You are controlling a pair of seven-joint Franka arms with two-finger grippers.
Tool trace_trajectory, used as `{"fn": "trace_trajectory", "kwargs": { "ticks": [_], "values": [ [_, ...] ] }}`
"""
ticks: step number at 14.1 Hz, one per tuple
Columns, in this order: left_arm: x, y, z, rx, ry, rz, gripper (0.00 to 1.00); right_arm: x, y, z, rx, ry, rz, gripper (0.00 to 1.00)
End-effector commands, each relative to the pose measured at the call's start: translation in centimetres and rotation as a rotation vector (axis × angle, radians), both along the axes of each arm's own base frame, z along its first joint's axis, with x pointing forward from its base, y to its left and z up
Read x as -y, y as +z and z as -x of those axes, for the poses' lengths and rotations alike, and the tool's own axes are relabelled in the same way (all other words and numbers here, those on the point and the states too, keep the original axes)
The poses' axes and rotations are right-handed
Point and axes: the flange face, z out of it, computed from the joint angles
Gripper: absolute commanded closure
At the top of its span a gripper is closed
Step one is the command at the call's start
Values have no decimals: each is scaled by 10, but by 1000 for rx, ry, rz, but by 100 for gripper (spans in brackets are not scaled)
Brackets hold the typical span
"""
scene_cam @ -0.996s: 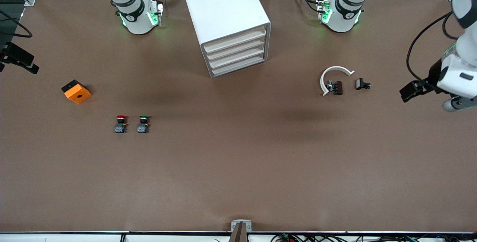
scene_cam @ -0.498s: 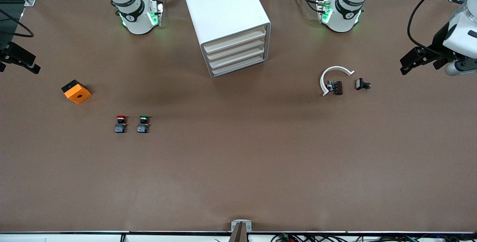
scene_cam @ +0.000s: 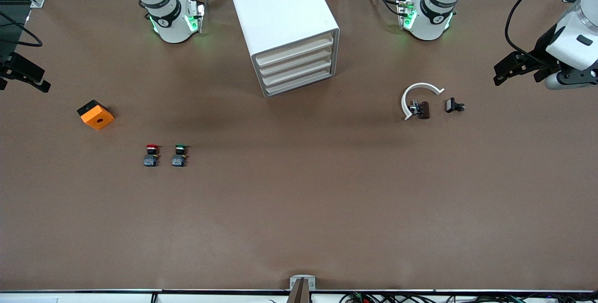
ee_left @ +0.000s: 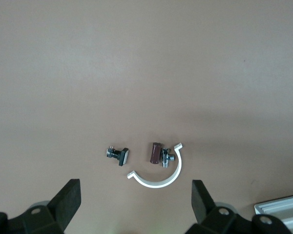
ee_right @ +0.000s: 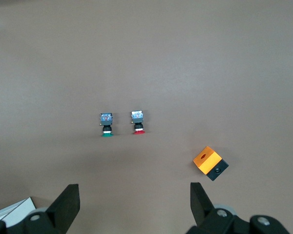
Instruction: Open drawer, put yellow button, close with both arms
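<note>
All four drawers [scene_cam: 294, 51] shut; yellow button not visible, so likely task complete. Left gripper [ee_left: 135, 204] and right gripper [ee_right: 134, 202], fingers wide, empty, at opposite table edges. Next: park.

Both arms are glossy white with rounded, jointed housings. The right arm's base [scene_cam: 170, 20] and the left arm's base [scene_cam: 427, 18] each carry a black joint band with a small white marking, and green indicator lights glow at their sides. Black cables trail from the left arm's base, which also shows a small red part near its top. A thick black cable loops along the left arm's white wrist segment [scene_cam: 567, 46], beside a grey cylindrical fitting. The left gripper [ee_left: 134, 204] is matte black, with two wedge-shaped fingers [ee_left: 68, 200] and round silver screw heads on its body. The right gripper [ee_right: 134, 204] matches it: black fingers [ee_right: 68, 202] and silver screws.
</note>
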Motion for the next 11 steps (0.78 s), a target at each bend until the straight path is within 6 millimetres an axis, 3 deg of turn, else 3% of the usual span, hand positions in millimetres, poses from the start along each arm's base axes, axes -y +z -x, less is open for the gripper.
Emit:
{"fn": "trace_trajectory", "kwargs": {
  "ticks": [1, 5, 11],
  "values": [
    [-3, 13, 12, 6, -9, 3, 0, 1, 4, 2, 3, 8, 11, 0],
    [-5, 36, 13, -3, -7, -5, 0, 2, 4, 2, 3, 7, 11, 0],
    [-11, 38, 6, -5, 0, -27, 0, 1, 4, 2, 3, 8, 11, 0]
  ]
}}
